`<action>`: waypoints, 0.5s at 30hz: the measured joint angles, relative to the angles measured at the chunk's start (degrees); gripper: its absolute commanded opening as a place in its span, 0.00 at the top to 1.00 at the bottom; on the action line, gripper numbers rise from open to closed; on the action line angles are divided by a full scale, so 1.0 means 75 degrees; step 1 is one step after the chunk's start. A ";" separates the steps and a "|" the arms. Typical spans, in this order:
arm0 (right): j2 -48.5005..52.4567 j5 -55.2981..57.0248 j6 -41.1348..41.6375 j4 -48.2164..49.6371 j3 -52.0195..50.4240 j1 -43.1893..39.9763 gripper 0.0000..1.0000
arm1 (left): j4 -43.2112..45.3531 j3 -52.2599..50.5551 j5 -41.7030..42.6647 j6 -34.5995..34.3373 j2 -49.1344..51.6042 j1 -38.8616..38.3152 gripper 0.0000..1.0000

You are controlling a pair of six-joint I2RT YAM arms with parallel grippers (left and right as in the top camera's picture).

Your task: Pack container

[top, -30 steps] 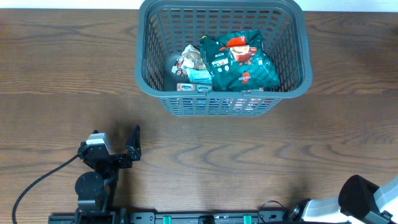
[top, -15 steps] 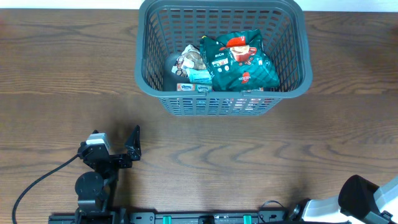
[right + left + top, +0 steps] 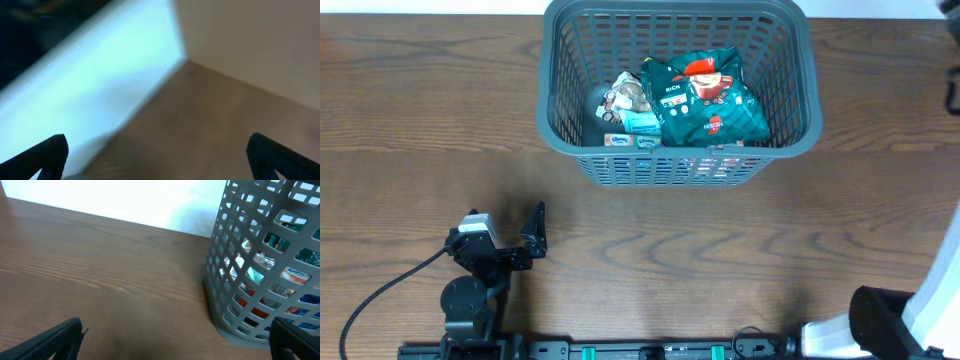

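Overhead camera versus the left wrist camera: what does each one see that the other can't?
Only the overhead view looks down into the open container, showing a green snack bag lying on top of smaller packets, plus the left arm near the table's front edge. Only the left wrist view shows that arm's own fingers up close, spread wide apart and empty, and packets seen through the container's slotted side wall. Both show the grey container standing on the brown wooden table.

Left hand (image 3: 177,332) and right hand (image 3: 157,149) each have jaws spread wide apart.
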 measured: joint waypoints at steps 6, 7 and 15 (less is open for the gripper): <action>-0.0297 -0.0481 -0.1719 0.1530 -0.0600 0.1507 0.01 | 0.0000 0.0000 0.0000 0.0000 -0.0003 0.0000 0.01; -0.0434 -0.0647 -0.1932 0.1620 -0.0825 0.1673 0.01 | 0.0000 0.0000 0.0000 0.0003 -0.0003 0.0003 0.01; -0.2661 -0.1591 -0.2699 0.4039 -0.4389 0.2154 0.01 | 0.0000 0.0000 0.0000 0.0000 -0.0003 0.0000 0.01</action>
